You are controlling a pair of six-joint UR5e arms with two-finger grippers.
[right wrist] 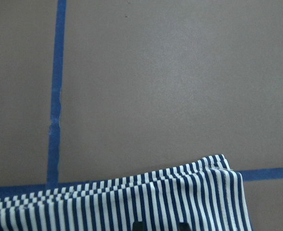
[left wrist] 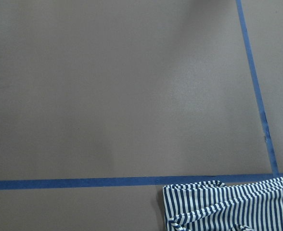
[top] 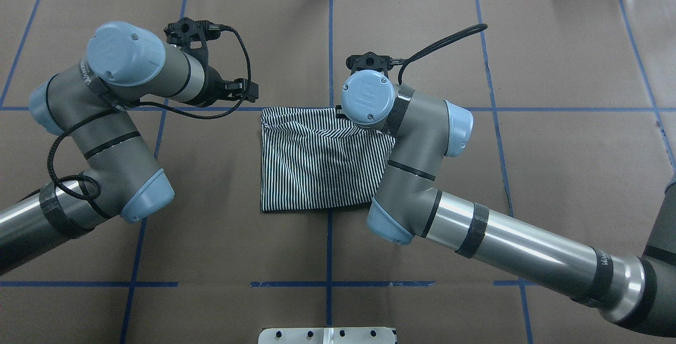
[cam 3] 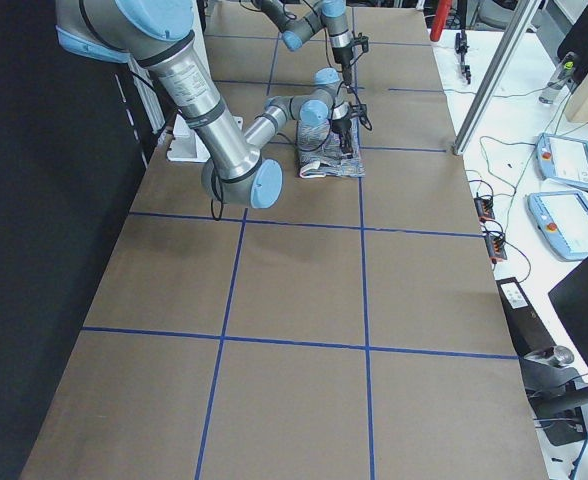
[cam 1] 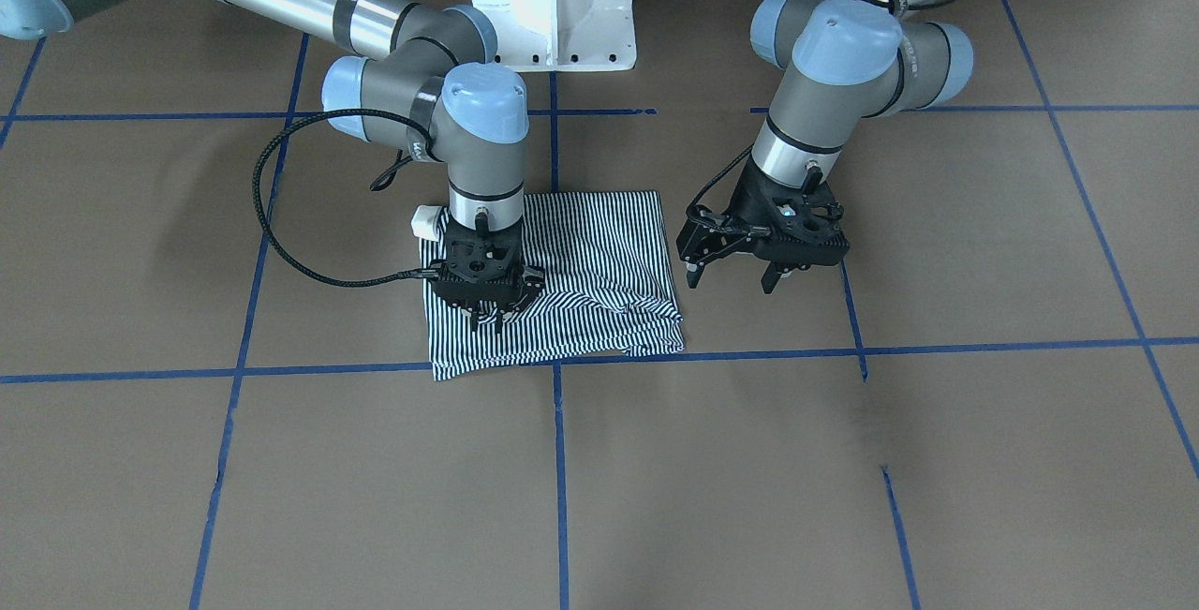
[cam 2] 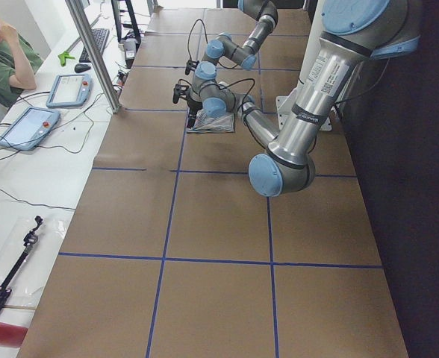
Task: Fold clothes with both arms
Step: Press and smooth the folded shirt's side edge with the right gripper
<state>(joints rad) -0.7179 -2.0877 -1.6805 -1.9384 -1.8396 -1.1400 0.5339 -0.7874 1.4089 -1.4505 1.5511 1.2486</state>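
Exterior front-facing: folded shirt [cam 1: 590, 263] lies on the table [cam 1: 843, 479]. Right gripper [cam 1: 488, 318] is down on it; whether it is clamped I cannot tell. Left gripper [cam 1: 730, 284] hangs beside the shirt, fingers apart. Overhead: shirt straddles a tape line [top: 330, 43]. Right wrist: fingertips [right wrist: 138, 225] slightly parted over stripes.

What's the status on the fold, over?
Left claw open beside the shirt. Right claw down on it, grip unclear. Shirt folded, roughly square. Nothing blocking.

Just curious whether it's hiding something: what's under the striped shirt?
Around the shirt brown table, blue tape and something white at one corner show; the tape line runs in under the cloth. Whatever else might lie beneath the folded layers is covered.
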